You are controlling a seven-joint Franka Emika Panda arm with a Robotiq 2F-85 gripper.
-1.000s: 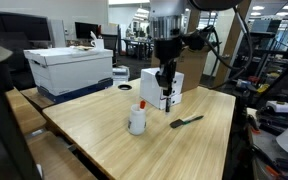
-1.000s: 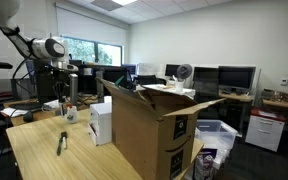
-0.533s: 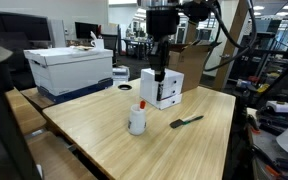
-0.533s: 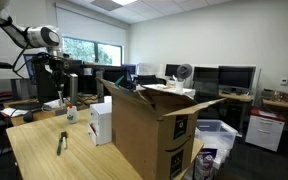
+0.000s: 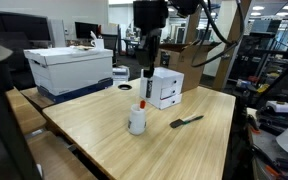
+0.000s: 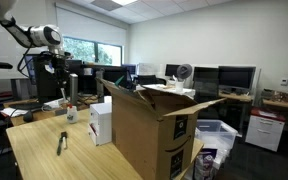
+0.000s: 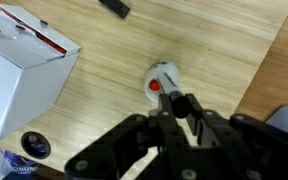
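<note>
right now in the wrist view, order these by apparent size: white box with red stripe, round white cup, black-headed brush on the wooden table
1. white box with red stripe
2. round white cup
3. black-headed brush, partly cut off by the frame

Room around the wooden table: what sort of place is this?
Most likely an office or a lab workspace: a row of computer monitors, a white file box and a large open cardboard box all point that way.

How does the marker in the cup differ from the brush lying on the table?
The red-capped marker stands upright in the white cup; the black-headed brush lies flat on the table. The red-capped marker shows red at its top; the brush has a black head and a partly green handle. Only the marker is pen-shaped.
</note>
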